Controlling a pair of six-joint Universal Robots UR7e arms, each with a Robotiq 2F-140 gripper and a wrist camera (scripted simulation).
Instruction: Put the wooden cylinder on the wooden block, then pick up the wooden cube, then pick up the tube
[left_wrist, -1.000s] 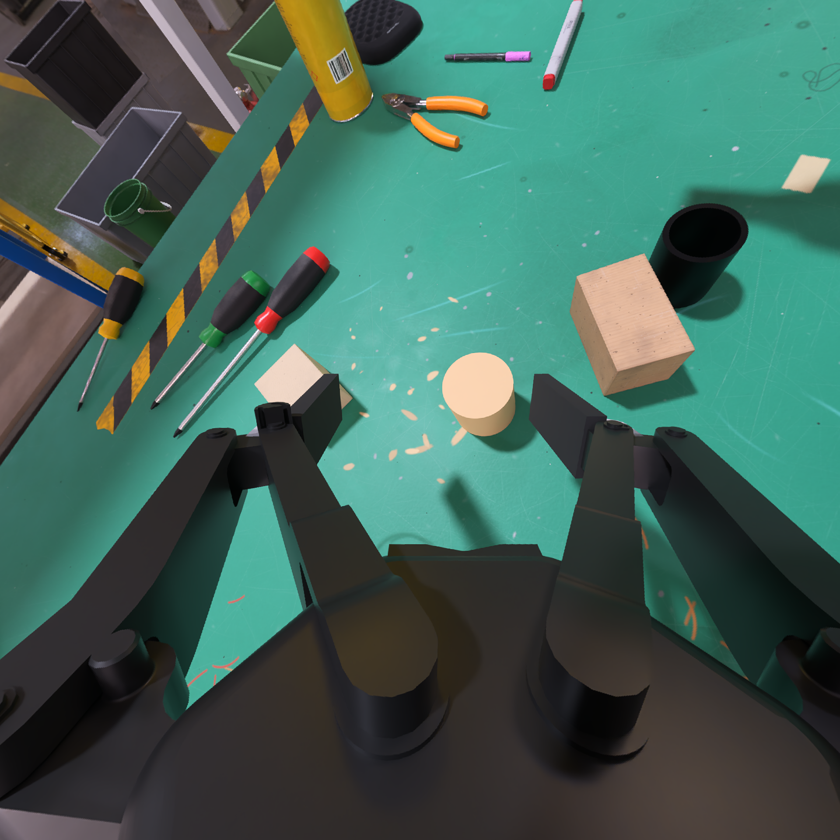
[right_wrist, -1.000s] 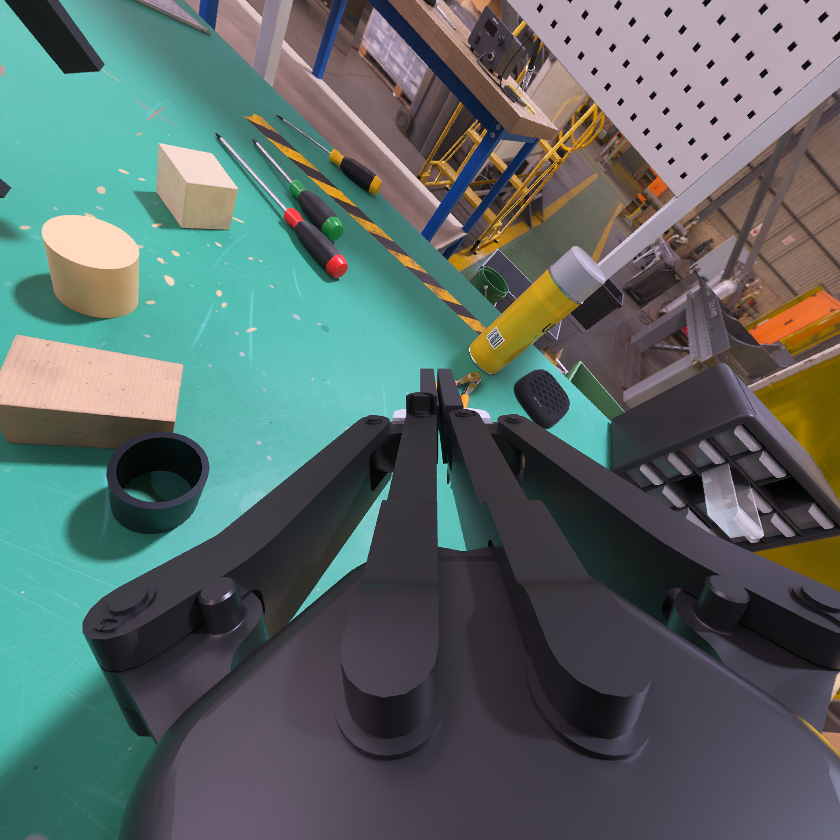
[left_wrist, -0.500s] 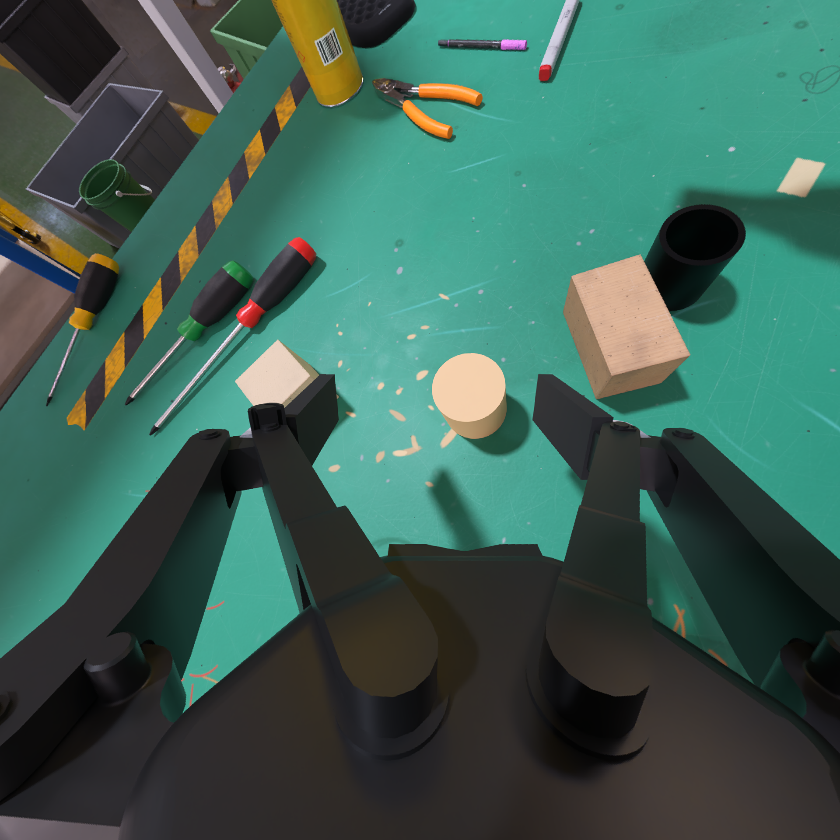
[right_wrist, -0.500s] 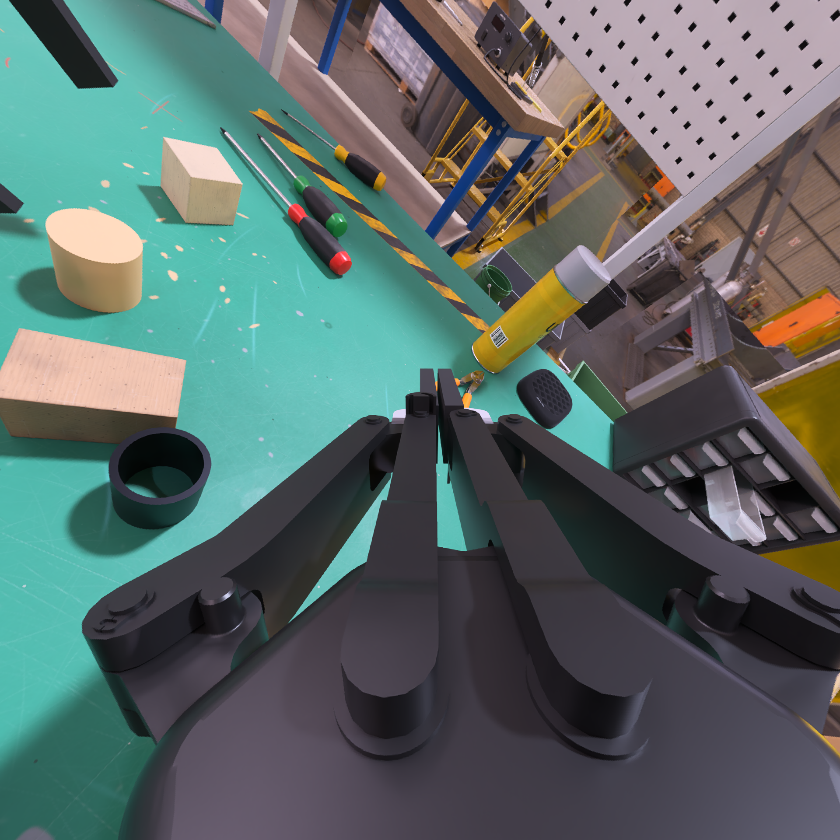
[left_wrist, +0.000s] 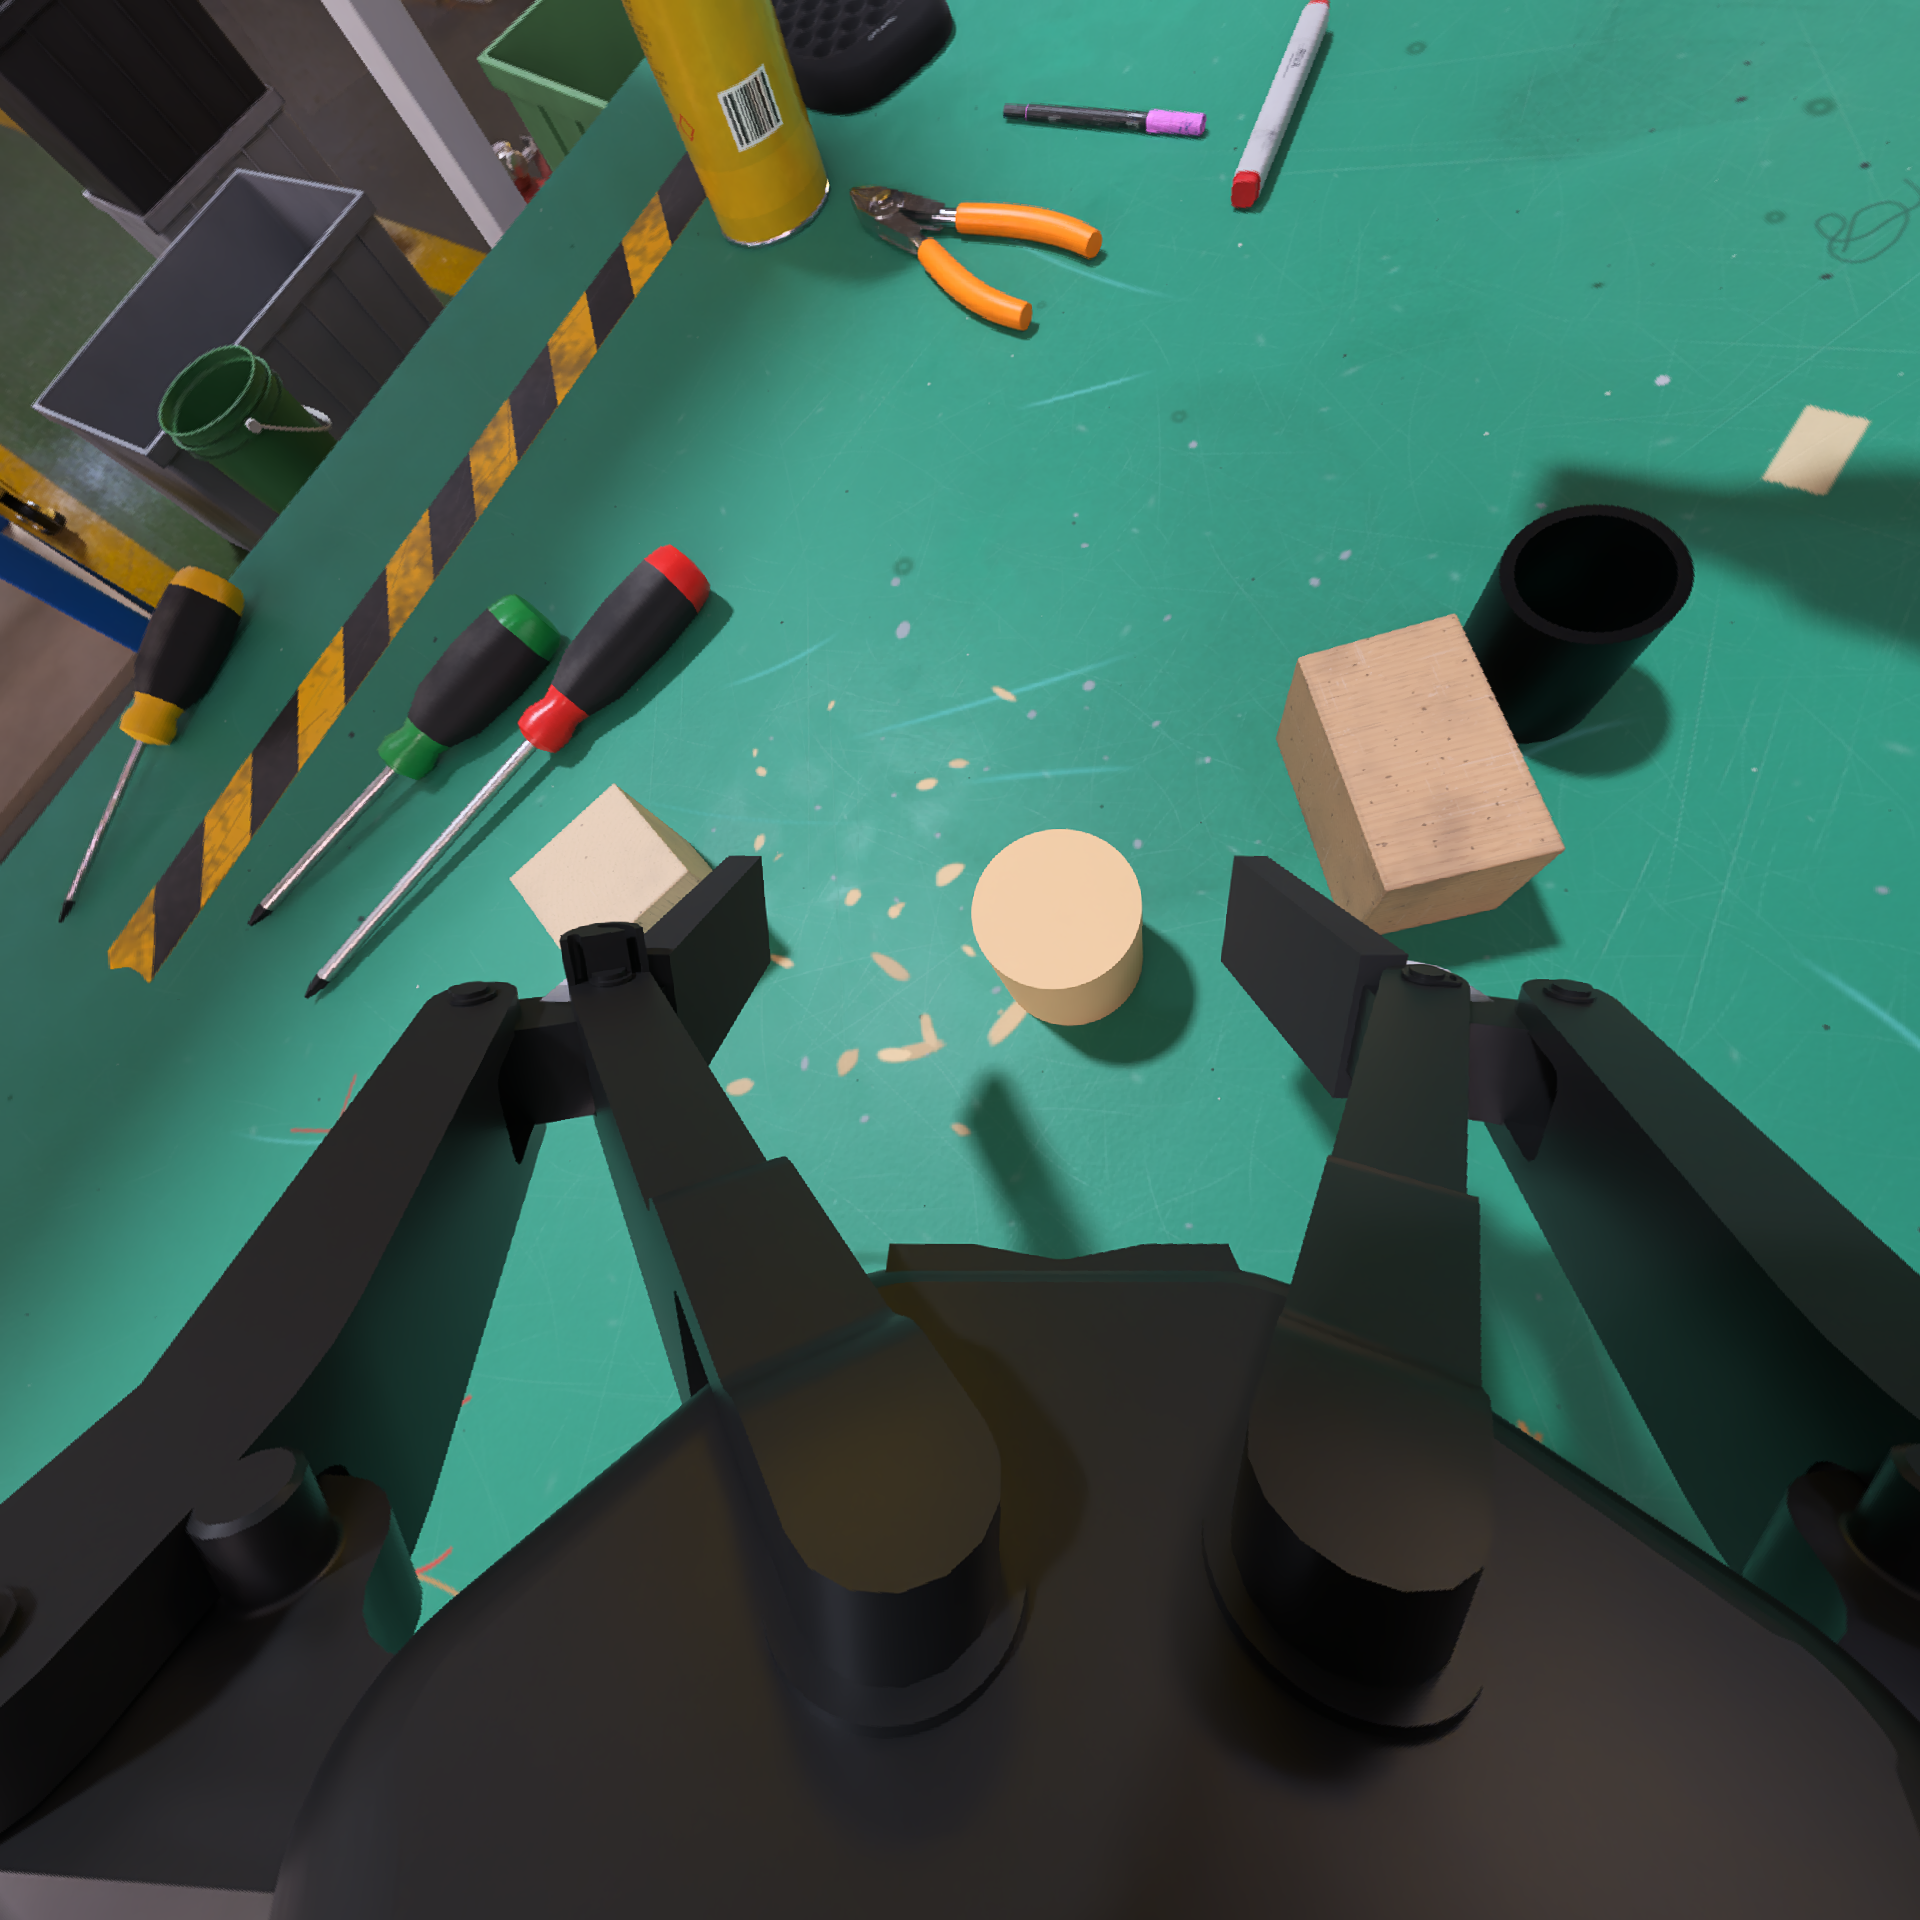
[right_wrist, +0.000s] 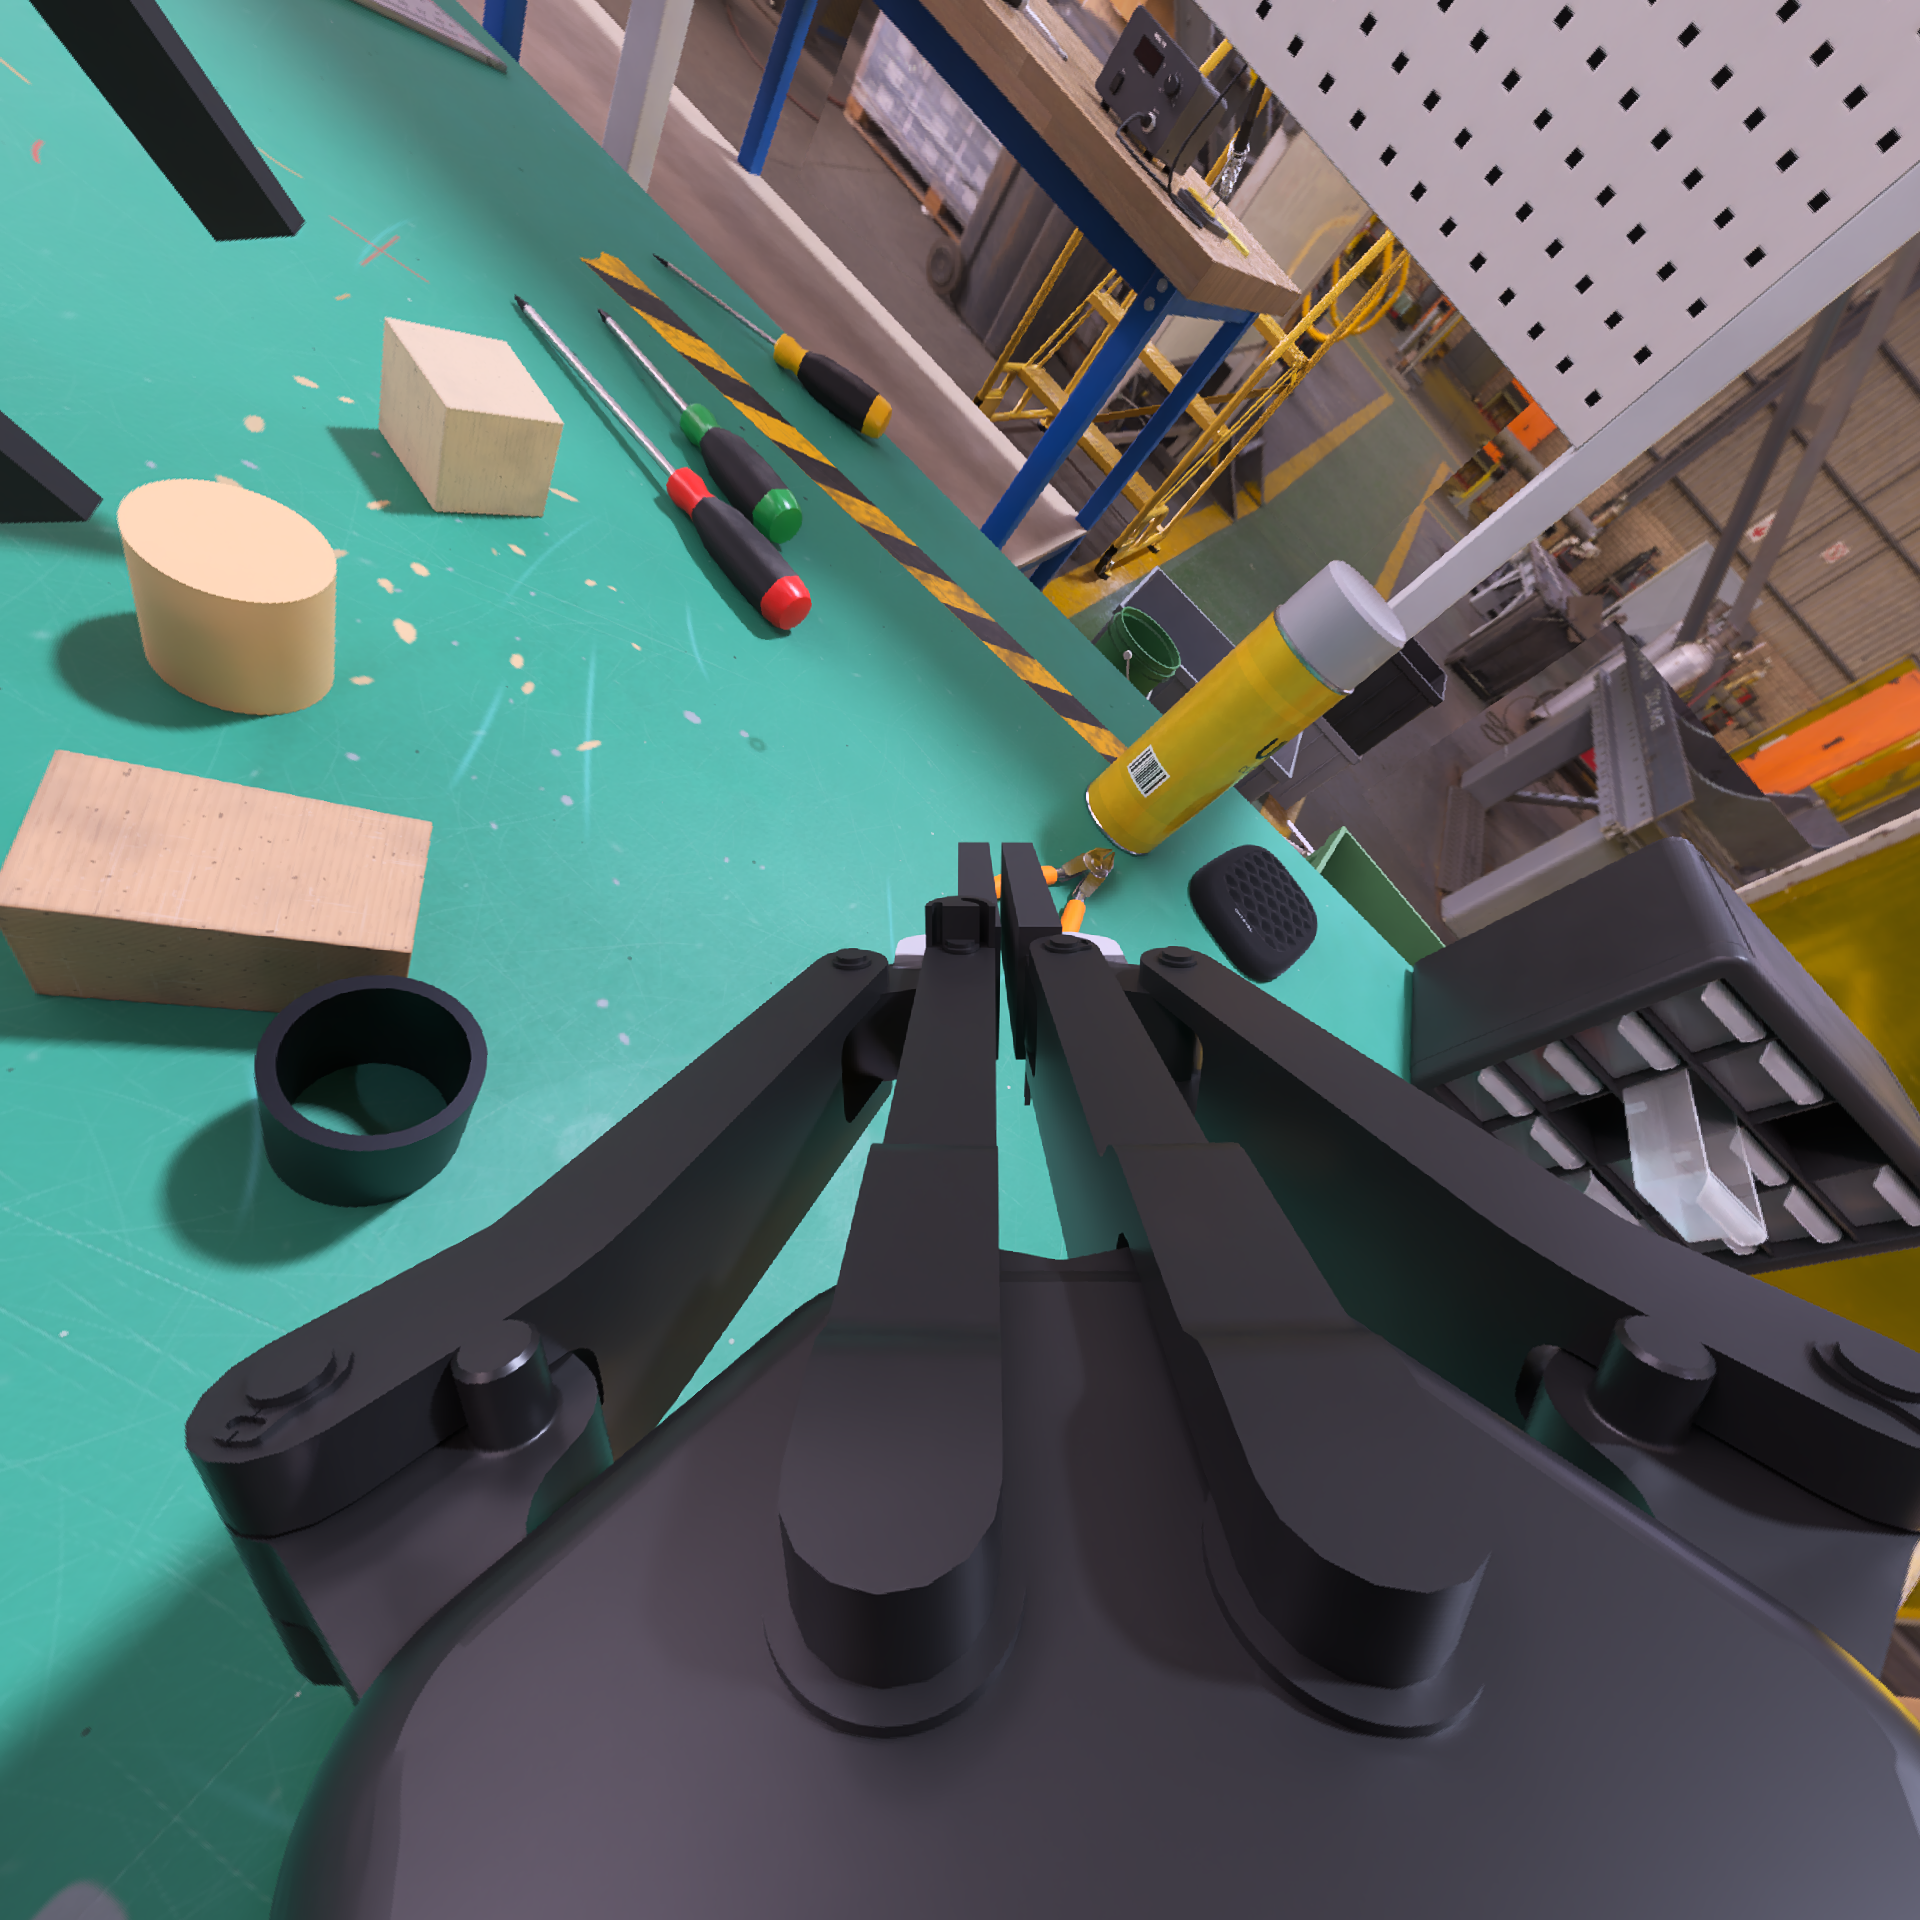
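A pale wooden cylinder stands upright on the green table, between the fingers of my open left gripper, which hovers above it without touching. The wooden block lies to its right, with the black tube just beyond it. The wooden cube sits partly behind my left finger. In the right wrist view the cylinder, block, tube and cube lie to the left of my right gripper, which is shut and empty.
Three screwdrivers lie along the striped table edge at left. A yellow spray can, orange pliers, two markers and a black speaker sit at the far side. A black drawer organiser stands at right.
The left gripper has shifted slightly over the table, so the cylinder sits more centred between its open fingers. The right gripper stays shut and has barely moved.
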